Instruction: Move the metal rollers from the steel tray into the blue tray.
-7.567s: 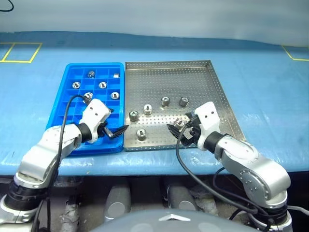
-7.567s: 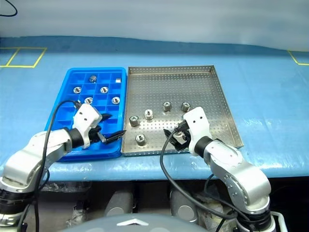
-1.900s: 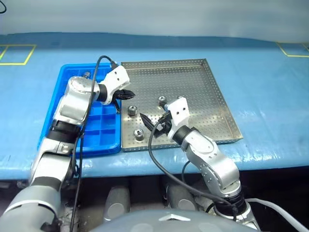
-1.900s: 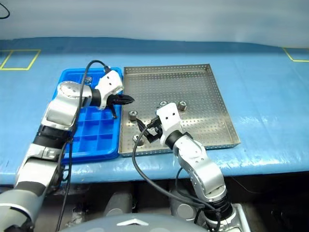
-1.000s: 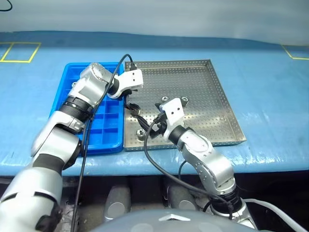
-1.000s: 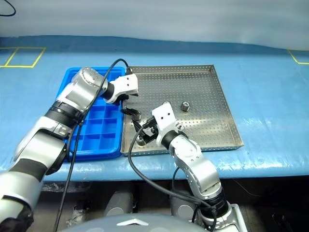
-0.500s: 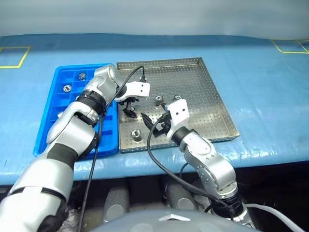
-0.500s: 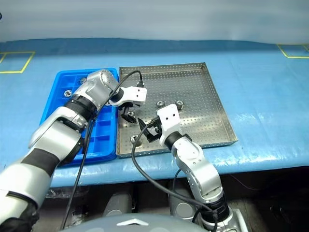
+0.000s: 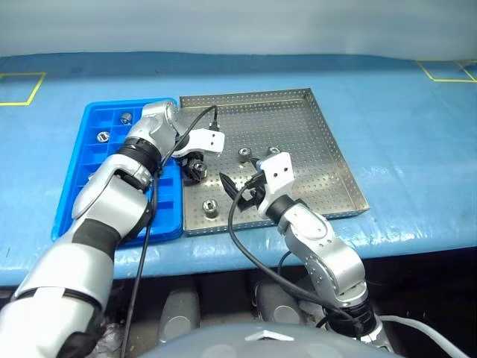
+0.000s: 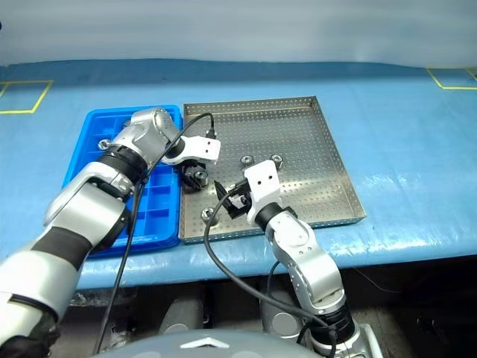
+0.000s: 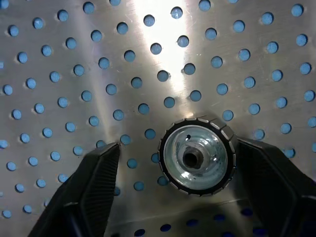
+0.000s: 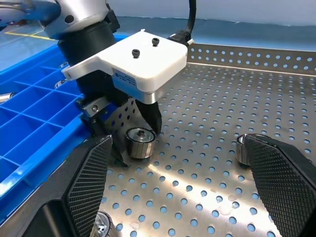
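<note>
- Blue sheeting covers the surface, with yellow tape outlines near its far left and far right corners.
- On it lie the steel tray and, touching its left rim, the blue tray.
- One of the metal rollers stands on end on the perforated floor of the steel tray, close to that tray's left rim, its hollow centre facing up.
- The left hand points steeply down over this roller, its two black fingers on either side of it. In the left wrist view one finger meets the roller's side and the other stands clear of it, so the hand is partly apart and not yet clamped.
- The right wrist view shows the same roller resting on the tray floor between those fingers, beside the blue tray's wall.
- Three more rollers lie in the steel tray: one near the middle, another just to its right, and one near the tray's near-left corner.
- The right hand reaches roughly level toward the left over the near part of the steel tray, its fingers wide apart with nothing between them.
- In the blue tray, rollers sit in single cells at the far end: one in the far row and one just nearer, toward the left edge. The left arm hides much of the tray's right side.
</note>
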{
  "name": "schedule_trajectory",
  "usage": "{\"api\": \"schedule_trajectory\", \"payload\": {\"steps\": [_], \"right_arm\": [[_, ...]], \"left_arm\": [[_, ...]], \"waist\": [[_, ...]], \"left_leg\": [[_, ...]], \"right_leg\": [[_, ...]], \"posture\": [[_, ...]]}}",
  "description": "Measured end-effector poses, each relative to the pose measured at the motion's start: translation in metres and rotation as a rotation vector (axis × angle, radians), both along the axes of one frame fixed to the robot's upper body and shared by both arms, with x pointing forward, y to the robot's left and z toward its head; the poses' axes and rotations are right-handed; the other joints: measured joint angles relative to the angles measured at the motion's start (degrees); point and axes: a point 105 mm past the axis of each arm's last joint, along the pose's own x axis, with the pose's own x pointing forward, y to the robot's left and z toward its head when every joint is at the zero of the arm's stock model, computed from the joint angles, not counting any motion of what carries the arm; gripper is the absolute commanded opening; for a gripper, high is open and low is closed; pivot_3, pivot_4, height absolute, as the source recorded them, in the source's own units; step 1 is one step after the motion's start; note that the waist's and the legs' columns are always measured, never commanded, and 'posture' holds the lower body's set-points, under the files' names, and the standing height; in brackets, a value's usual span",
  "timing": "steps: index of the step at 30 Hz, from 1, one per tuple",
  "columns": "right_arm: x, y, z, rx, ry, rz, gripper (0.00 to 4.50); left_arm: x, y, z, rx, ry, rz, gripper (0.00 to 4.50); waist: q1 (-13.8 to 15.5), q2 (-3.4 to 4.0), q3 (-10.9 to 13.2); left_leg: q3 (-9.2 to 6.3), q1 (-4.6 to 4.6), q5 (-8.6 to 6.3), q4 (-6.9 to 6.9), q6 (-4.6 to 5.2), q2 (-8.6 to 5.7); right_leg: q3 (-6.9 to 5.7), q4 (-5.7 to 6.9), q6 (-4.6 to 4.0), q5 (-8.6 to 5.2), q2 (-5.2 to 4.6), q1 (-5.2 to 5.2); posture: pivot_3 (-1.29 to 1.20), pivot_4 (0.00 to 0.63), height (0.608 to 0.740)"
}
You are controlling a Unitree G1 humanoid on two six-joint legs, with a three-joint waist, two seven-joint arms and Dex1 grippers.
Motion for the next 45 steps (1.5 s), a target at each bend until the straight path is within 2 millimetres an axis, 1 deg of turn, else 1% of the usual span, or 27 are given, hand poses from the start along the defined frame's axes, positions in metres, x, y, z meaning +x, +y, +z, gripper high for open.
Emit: {"api": "schedule_trajectory", "payload": {"steps": [2,3,7,10,13,16,19,22,25,27,28,29,30,33,36,39,43,45], "right_arm": [[0.0,0.0,0.0,0.0,0.0,0.002,4.5],[0.0,0.0,0.0,-0.001,0.0,0.003,4.5],[-0.001,0.001,0.0,-0.002,-0.001,0.012,4.5],[-0.001,0.001,0.0,-0.003,0.0,0.013,4.5],[-0.001,0.001,0.0,-0.007,0.0,0.018,4.5],[-0.001,0.001,-0.001,-0.011,0.004,0.021,4.5],[-0.001,0.001,-0.001,-0.013,0.006,0.021,4.5],[-0.002,0.002,0.0,-0.013,0.006,0.029,4.5],[-0.002,0.004,0.001,-0.011,0.005,0.045,4.5],[-0.003,0.008,0.003,-0.01,0.002,0.072,4.5],[-0.003,0.01,0.003,-0.013,0.001,0.09,4.5],[-0.004,0.011,0.004,-0.018,-0.001,0.102,4.5],[-0.004,0.014,0.004,-0.024,-0.001,0.124,4.5],[-0.005,0.021,0.004,-0.034,-0.001,0.175,4.5],[-0.006,0.029,0.004,-0.04,-0.001,0.222,4.5],[-0.007,0.035,0.001,-0.046,0.008,0.258,4.5],[-0.008,0.039,0.0,-0.047,0.016,0.283,4.5],[-0.008,0.039,0.0,-0.046,0.016,0.287,4.5]], "left_arm": [[0.004,-0.003,0.004,-0.046,-0.027,0.021,1.94],[0.006,-0.005,0.007,-0.078,-0.041,0.036,1.88],[0.012,-0.014,0.018,-0.221,-0.069,0.092,1.88],[0.016,-0.021,0.035,-0.325,-0.104,0.11,1.88],[0.017,-0.02,0.055,-0.428,-0.166,0.122,1.88],[0.013,-0.012,0.061,-0.524,-0.203,0.167,1.88],[0.008,0.001,0.063,-0.625,-0.275,0.264,1.88],[0.003,0.019,0.074,-0.73,-0.407,0.418,1.88],[-0.006,0.048,0.085,-0.805,-0.578,0.593,1.88],[-0.017,0.069,0.082,-0.802,-0.691,0.703,1.88],[-0.024,0.081,0.075,-0.792,-0.733,0.771,1.88],[-0.029,0.088,0.07,-0.793,-0.751,0.829,1.88],[-0.039,0.099,0.062,-0.79,-0.773,0.911,1.88],[-0.063,0.116,0.046,-0.773,-0.81,1.066,1.88],[-0.086,0.125,0.029,-0.75,-0.819,1.193,1.88],[-0.1,0.13,0.019,-0.709,-0.82,1.249,1.88],[-0.106,0.127,0.008,-0.705,-0.791,1.299,1.88],[-0.105,0.125,0.008,-0.706,-0.792,1.297,1.88]], "waist": [[0.14,-0.01,0.01],[0.14,-0.01,0.01],[0.2,-0.01,0.01],[0.15,0.0,0.01],[0.07,0.02,0.01],[0.06,0.04,0.01],[0.33,0.05,0.02],[0.83,0.05,0.02],[1.35,0.05,0.02],[1.75,0.05,0.01],[1.98,0.04,0.01],[2.37,0.04,0.01],[2.9,0.02,0.0],[4.34,0.01,0.0],[5.94,-0.07,-0.05],[7.26,-0.09,-0.06],[8.09,-0.11,-0.07],[8.13,-0.12,-0.08]], "left_leg": [[0.0,-0.01,0.0,0.06,0.0,0.0],[0.01,0.0,0.0,0.08,0.0,0.0],[0.01,-0.01,0.0,0.06,0.0,0.0],[0.0,-0.01,0.0,-0.01,0.0,0.0],[0.02,0.03,0.0,-0.08,0.0,0.01],[0.01,0.05,0.0,-0.08,0.0,0.03],[-0.01,0.03,0.0,-0.04,0.0,0.06],[-0.01,0.05,0.01,0.0,-0.02,0.05],[0.01,0.13,0.01,0.0,-0.02,0.05],[0.02,0.19,0.02,-0.01,-0.04,0.05],[0.02,0.23,0.03,-0.01,-0.05,0.04],[0.0,0.22,0.04,0.01,-0.08,0.04],[0.01,0.23,0.05,0.02,-0.09,0.05],[0.0,0.25,0.08,0.04,-0.13,0.05],[-0.03,0.27,0.11,0.06,-0.18,0.04],[-0.03,0.3,0.17,0.06,-0.24,0.05],[-0.02,0.32,0.24,0.07,-0.25,0.04],[-0.01,0.33,0.24,0.06,-0.26,0.04]], "right_leg": [[0.0,0.0,0.06,0.03,0.0,0.0],[0.01,0.0,0.07,0.04,0.0,0.02],[0.02,0.0,0.09,0.05,0.0,0.01],[0.02,0.0,0.06,0.05,0.0,-0.01],[0.03,0.0,0.02,0.05,0.0,-0.02],[0.03,0.05,-0.11,0.1,0.0,-0.02],[0.01,0.1,-0.23,0.16,0.0,-0.03],[0.01,0.14,-0.25,0.18,-0.02,-0.02],[0.02,0.19,-0.26,0.18,-0.03,0.01],[0.02,0.22,-0.27,0.18,-0.03,0.03],[0.02,0.26,-0.28,0.18,-0.04,0.05],[0.0,0.28,-0.29,0.17,-0.04,0.05],[-0.01,0.28,-0.28,0.17,-0.03,0.05],[-0.03,0.31,-0.27,0.16,-0.04,0.06],[-0.08,0.31,-0.19,0.11,-0.04,0.1],[-0.11,0.3,-0.14,0.03,-0.04,0.12],[-0.11,0.29,-0.39,-0.09,-0.05,0.15],[-0.11,0.29,-0.42,-0.09,-0.04,0.14]], "posture": [[-0.07,0.15,0.74],[-0.06,0.15,0.74],[-0.05,0.15,0.74],[-0.04,0.15,0.74],[-0.03,0.15,0.74],[-0.01,0.15,0.74],[0.0,0.15,0.74],[0.03,0.15,0.74],[0.08,0.15,0.74],[0.11,0.15,0.74],[0.14,0.15,0.74],[0.15,0.15,0.74],[0.16,0.15,0.74],[0.2,0.15,0.74],[0.23,0.15,0.74],[0.25,0.15,0.74],[0.25,0.15,0.74],[0.24,0.15,0.74]]}}
